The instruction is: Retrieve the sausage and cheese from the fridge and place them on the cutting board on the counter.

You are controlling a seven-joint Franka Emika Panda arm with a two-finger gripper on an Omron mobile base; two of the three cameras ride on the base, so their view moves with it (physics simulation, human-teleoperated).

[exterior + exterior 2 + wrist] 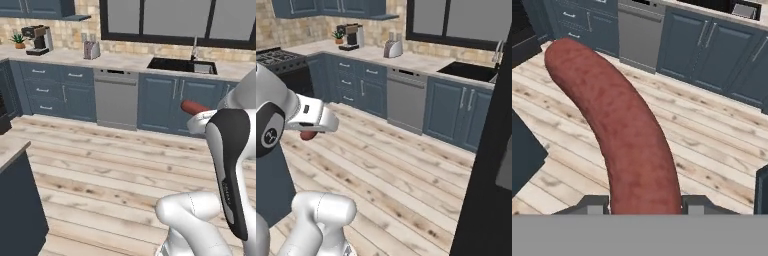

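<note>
While the arm hangs above the plank floor [100, 170] in mid-kitchen, the gripper [644, 204] is clamped on the sausage [619, 127], one dark fingertip [592, 204] pressing each flank of the link at its near end. Seen along the hand, the sausage is a thick, smooth, reddish-brown link with faint darker mottling and a soft sheen — it curves up and to the left from the fingers, ending in a rounded tip over the floor, touching nothing but the two fingertips.

From the left base camera, a corner of the pale stone counter [11, 147] over its navy side sits at the left edge. Farther back along the wall run a coffee machine [39, 39], navy drawers [45, 90], a grey dishwasher [116, 99] and a dark sink [182, 65]. Right of these, the sausage's red rounded end [194, 107] pokes leftward from behind the white hand, held well clear of the floor and in front of the navy cabinet doors [165, 102].

From the right base camera, a stove [273, 57] stands at the left edge; just below it the sausage [307, 135] shows as a small dark-red bit under the white hand. At the right edge stands a tall black panel [488, 165] — whether it is the fridge cannot be told.
</note>
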